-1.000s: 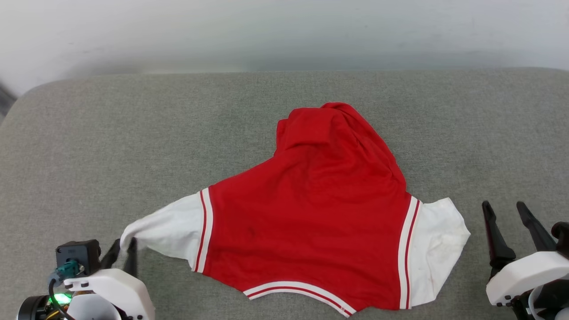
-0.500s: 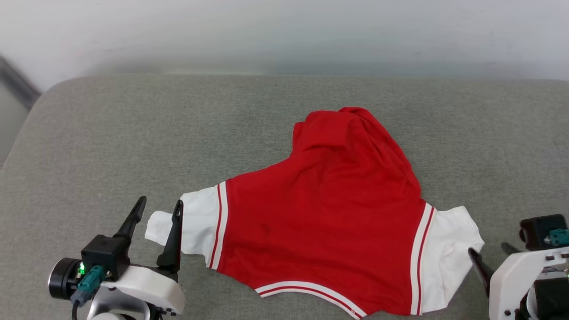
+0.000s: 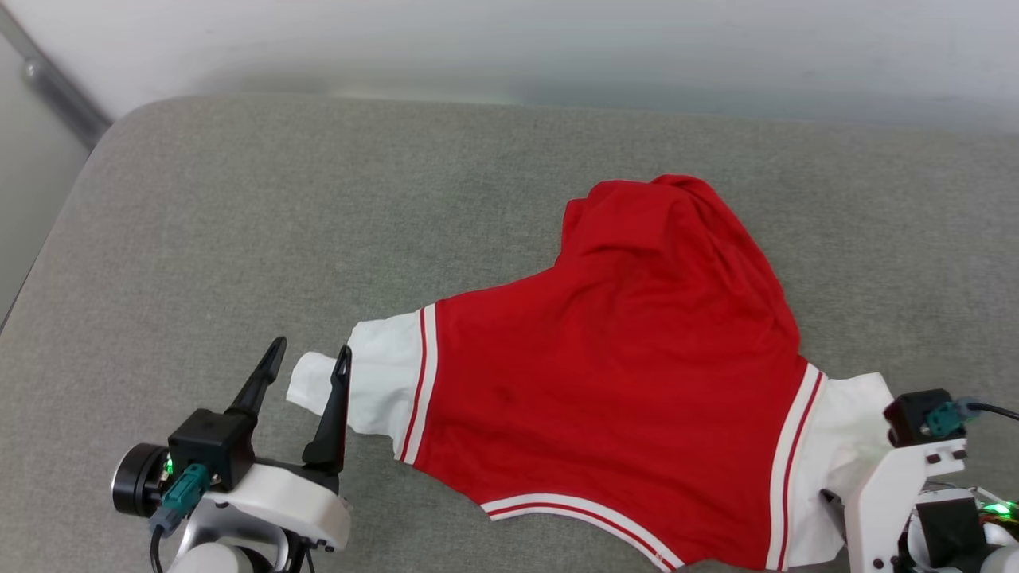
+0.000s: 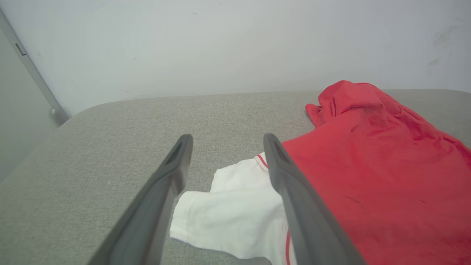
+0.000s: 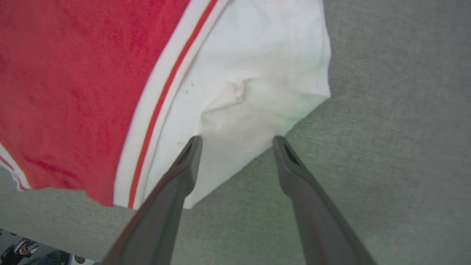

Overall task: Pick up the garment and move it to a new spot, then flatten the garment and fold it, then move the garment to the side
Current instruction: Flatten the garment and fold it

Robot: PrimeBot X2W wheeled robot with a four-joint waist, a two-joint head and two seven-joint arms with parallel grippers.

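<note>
Left fingers (image 3: 333, 406) apart over garment (image 3: 621, 382) sleeve (image 3: 382, 390), grey cushion (image 3: 239, 223) around

Soft matt cloth garment (image 3: 621, 382), coarse grey woven cushion (image 3: 239, 239)

Head view: garment (image 3: 621, 382) hem cut off at bottom edge. Right sleeve (image 3: 848, 430) partly behind white wrist housing (image 3: 880, 493). One left gripper (image 3: 310, 344) finger covers a strip of left sleeve (image 3: 374, 390). Left wrist view: garment runs off right and bottom. Right wrist view: runs off top and left.
</note>
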